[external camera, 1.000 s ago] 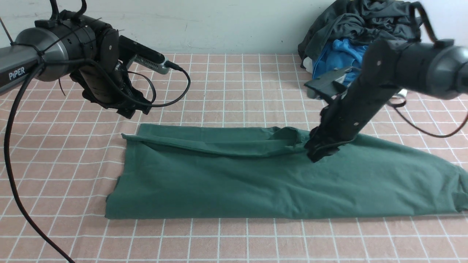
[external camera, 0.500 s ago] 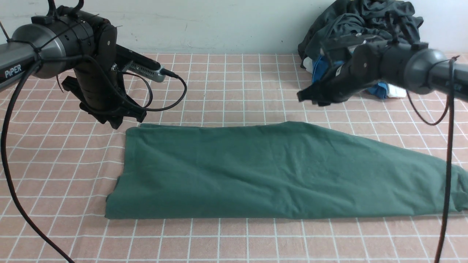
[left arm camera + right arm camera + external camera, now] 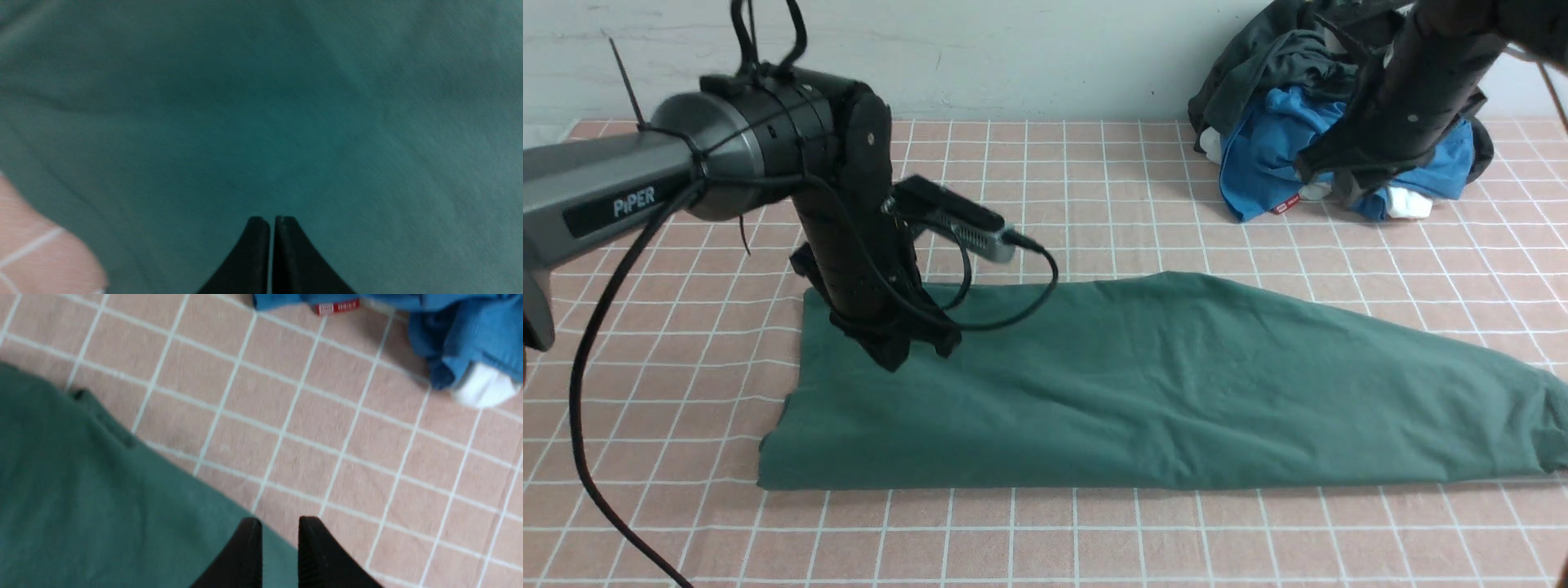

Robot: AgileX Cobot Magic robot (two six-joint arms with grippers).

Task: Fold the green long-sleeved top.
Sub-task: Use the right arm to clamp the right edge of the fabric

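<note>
A: Two tools, so why were they placed like that?
B: The left tool, pinched shut, hovered above the green long-sleeved top lying mid-frame on the counter, probably about to smooth it. The right tool, narrowly parted and empty, hung upper right.

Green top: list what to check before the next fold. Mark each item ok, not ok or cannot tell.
1. Top lies flat, no bunching: ok.
2. Left gripper above the top's left part, jaws shut: ok.
3. Cloth caught in the left jaws: cannot tell; none shows between them.
4. Right gripper off the top, jaws slightly apart, empty: ok.
5. Pile apart from the top: ok.
6. Top's right end lies flat: cannot tell; it runs out of the front view.
</note>
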